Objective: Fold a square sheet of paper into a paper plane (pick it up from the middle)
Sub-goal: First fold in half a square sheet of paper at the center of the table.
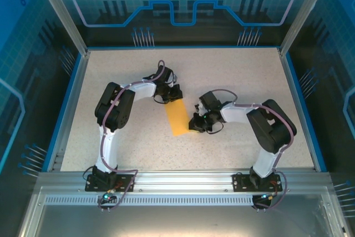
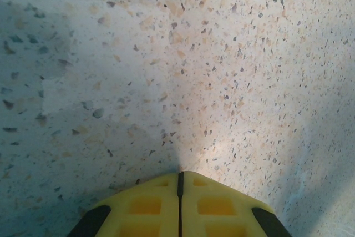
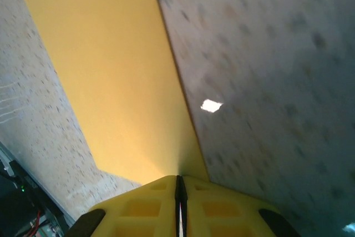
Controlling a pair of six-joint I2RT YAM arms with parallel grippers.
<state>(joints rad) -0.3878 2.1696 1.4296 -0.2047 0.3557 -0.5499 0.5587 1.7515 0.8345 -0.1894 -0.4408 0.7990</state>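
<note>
The square sheet of paper point(image 1: 178, 117) is orange-yellow and lies mid-table as a narrow rectangle, apparently folded in half. My right gripper point(image 1: 194, 124) sits at its lower right edge. In the right wrist view the paper point(image 3: 111, 70) runs straight into the seam of the slightly open yellow fingers point(image 3: 144, 209), so the right gripper point(image 3: 178, 179) is at that edge. My left gripper point(image 1: 173, 94) stands at the sheet's far end. In the left wrist view the left gripper point(image 2: 179, 174) is shut, its tips down at the speckled table point(image 2: 222, 54), with nothing seen between them.
The speckled tabletop point(image 1: 127, 141) has a blue raised border point(image 1: 72, 98) on three sides. An aluminium rail point(image 1: 183, 178) with both arm bases runs along the near edge. Bare surface lies to the left, right and back of the paper.
</note>
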